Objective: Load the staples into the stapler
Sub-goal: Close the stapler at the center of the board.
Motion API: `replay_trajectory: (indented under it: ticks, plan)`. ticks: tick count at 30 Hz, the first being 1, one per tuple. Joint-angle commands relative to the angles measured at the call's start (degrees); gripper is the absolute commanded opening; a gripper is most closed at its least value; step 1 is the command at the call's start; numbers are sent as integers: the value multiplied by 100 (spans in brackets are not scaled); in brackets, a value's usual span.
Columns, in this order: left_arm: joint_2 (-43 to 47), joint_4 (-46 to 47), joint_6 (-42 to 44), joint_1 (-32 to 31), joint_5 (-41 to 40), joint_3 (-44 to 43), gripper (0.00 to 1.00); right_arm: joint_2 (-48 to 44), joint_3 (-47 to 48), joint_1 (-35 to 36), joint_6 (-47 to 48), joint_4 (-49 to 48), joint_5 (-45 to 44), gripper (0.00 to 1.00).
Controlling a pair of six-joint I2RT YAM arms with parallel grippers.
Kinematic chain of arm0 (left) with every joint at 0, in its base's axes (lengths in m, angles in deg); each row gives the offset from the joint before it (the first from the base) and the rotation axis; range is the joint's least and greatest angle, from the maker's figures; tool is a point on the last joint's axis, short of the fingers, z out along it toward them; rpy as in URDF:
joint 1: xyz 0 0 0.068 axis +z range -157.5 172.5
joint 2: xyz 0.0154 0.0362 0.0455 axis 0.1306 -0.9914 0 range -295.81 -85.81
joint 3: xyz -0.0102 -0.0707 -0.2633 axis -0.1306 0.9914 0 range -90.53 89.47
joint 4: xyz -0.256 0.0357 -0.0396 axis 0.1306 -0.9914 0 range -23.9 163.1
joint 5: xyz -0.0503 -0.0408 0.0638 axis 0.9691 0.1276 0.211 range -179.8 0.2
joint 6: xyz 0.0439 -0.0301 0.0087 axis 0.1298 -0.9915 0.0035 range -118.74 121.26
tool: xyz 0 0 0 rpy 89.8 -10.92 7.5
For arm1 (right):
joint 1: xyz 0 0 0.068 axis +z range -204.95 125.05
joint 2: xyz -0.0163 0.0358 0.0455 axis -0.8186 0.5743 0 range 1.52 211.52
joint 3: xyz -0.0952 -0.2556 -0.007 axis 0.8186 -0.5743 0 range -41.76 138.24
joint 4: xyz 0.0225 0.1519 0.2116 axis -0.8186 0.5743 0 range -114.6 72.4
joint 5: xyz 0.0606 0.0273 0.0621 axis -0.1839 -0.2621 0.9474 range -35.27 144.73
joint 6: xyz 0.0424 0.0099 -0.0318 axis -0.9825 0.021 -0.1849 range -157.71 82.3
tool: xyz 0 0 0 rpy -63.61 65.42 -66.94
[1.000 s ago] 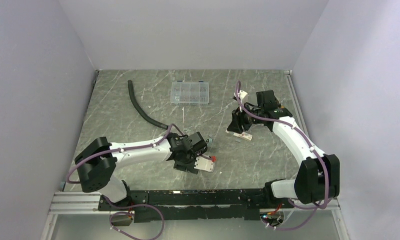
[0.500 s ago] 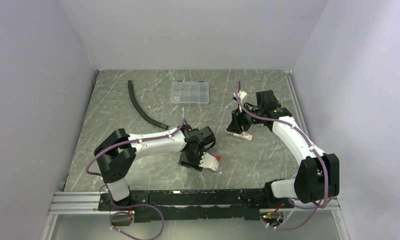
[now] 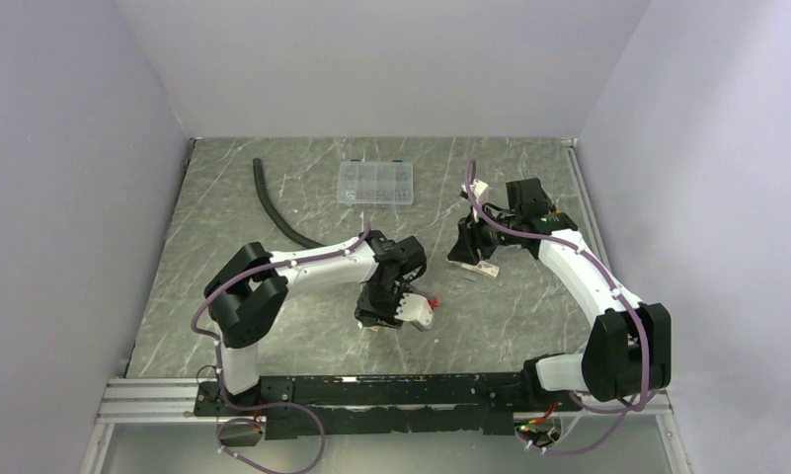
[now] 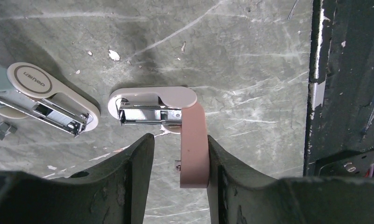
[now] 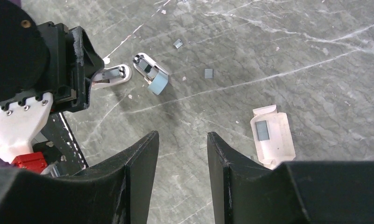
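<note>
Marble table (image 4: 269, 60): white stapler (image 4: 49, 100) partly cropped at the frame edge.

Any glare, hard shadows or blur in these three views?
Left wrist: sharp; glare on the metal channel of the pink stapler, dark shadow on the table above it. Right wrist: in focus, soft shadow beside the blue-grey stapler. Top external: flat, even light, no glare; small parts barely resolved.

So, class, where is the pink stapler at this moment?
In the left wrist view the pink stapler lies open on the table, its lid reaching between the fingers of the left gripper, with a second open stapler beside it.
</note>
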Motion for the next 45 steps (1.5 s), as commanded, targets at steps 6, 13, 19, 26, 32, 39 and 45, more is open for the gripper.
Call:
replay_trajectory:
  ticks: [6, 13, 19, 26, 32, 39, 45]
  plan:
    - [-611, -702, 452, 249, 602, -754, 44, 16, 138, -11, 183, 36, 298, 46]
    - [-985, -1032, 586, 424, 841, -1148, 42, 66, 169, -15, 210, 86, 380, 45]
    - [-1277, -1249, 647, 517, 948, -1480, 43, 158, 211, -11, 236, 140, 460, 45]
    - [-1248, -1288, 604, 547, 847, -1653, 51, 250, 247, -11, 274, 177, 486, 45]
    - [-1183, -1195, 569, 548, 673, -1691, 60, 265, 248, -11, 292, 184, 497, 45]
    - [-957, -920, 471, 596, 453, -1642, 71, 262, 258, -11, 313, 214, 501, 45]
    - [-601, -616, 59, 826, 624, -1754, 93, 258, 267, -11, 345, 232, 473, 45]
